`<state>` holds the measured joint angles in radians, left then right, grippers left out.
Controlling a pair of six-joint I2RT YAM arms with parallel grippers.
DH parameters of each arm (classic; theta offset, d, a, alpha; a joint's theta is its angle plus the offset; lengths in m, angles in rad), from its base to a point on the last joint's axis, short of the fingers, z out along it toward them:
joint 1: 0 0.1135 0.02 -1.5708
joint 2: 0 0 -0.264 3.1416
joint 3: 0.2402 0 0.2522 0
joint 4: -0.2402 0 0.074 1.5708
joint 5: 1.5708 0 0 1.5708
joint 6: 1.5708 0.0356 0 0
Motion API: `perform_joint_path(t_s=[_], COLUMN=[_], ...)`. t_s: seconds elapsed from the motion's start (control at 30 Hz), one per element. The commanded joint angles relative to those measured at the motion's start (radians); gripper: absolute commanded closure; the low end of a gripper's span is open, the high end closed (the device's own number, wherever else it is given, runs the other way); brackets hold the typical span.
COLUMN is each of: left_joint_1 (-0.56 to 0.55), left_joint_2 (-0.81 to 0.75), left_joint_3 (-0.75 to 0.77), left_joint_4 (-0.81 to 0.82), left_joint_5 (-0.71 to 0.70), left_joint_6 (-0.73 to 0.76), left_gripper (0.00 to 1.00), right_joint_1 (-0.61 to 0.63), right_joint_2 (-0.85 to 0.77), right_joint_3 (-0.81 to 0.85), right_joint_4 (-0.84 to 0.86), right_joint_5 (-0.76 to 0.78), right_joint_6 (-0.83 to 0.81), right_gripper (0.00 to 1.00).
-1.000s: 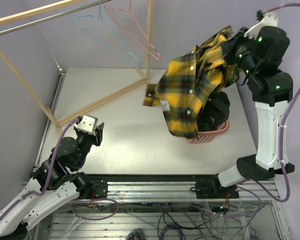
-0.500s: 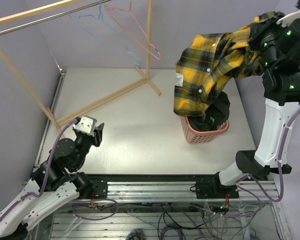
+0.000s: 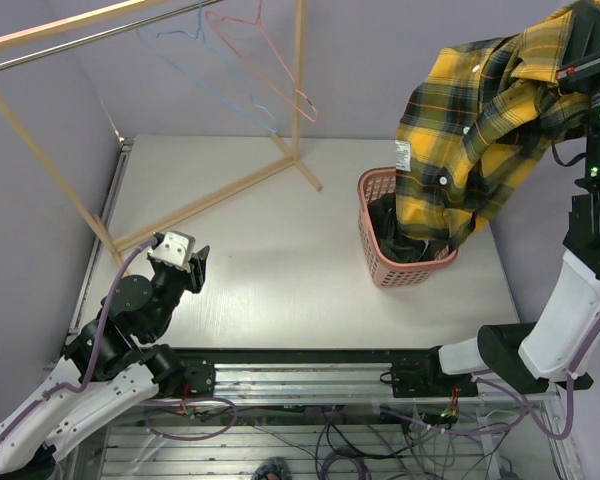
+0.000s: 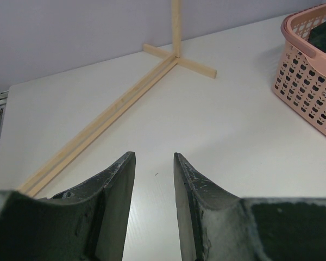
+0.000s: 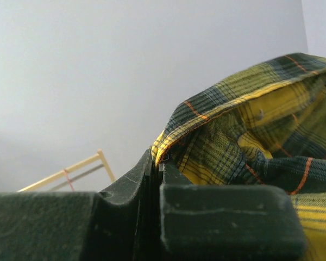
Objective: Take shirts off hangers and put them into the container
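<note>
**Right claw** [image 5: 156,163]: jaws pressed together on a fold of the yellow-and-black plaid shirt [image 3: 470,150], raised high over the right edge of the desk [image 3: 270,270].

**Plaid shirt:** off its hanger and hanging from the claw. Its lower part droops over the right side of the basket, but most of the cloth is above the rim. Not yet deposited.

**Salmon-pink laundry basket** [image 3: 375,262]: stands by the desk's right edge, about midway between near and far. The dark shirt [image 3: 395,232] already lies inside.

**Left claw** [image 4: 152,163]: jaws apart, holding nothing, well above the left part of the desk, about midway between near and far.

**Hangers:** the pink hanger [image 3: 270,55] and the light blue hanger [image 3: 195,60] are both bare on the rail of the wooden rack [image 3: 210,195] at the far left.

**Progress (judged):** both shirts are off and one is binned. What is left is to lower and release the plaid shirt.

**Room:** bare desk lies between the rack foot and the basket. The basket sits close to the right edge, so trailing cloth could spill outside it.
</note>
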<state>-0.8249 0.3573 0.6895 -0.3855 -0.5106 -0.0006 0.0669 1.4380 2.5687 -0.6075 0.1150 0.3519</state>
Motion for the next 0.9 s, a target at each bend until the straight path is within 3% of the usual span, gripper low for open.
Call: perform_joint_path(t_s=[0.0, 0.4, 0.87], left_joint_1=[0.009, 0.008, 0.009], left_joint_2=[0.0, -0.018, -0.041], left_joint_3=[-0.002, -0.001, 0.001], left_joint_4=[0.028, 0.026, 0.021], left_joint_5=[0.015, 0.012, 0.009], left_joint_6=[-0.012, -0.011, -0.012], left_gripper=[0.55, 0.55, 0.55], right_joint_1=[-0.003, -0.003, -0.004], right_joint_2=[-0.008, -0.008, -0.062], right_joint_3=[0.019, 0.019, 0.025], right_joint_4=[0.132, 0.294, 0.494], right_joint_5=[-0.105, -0.248, -0.268], right_joint_6=[0.032, 0.069, 0.103], right_gripper=[1.0, 1.0, 1.0])
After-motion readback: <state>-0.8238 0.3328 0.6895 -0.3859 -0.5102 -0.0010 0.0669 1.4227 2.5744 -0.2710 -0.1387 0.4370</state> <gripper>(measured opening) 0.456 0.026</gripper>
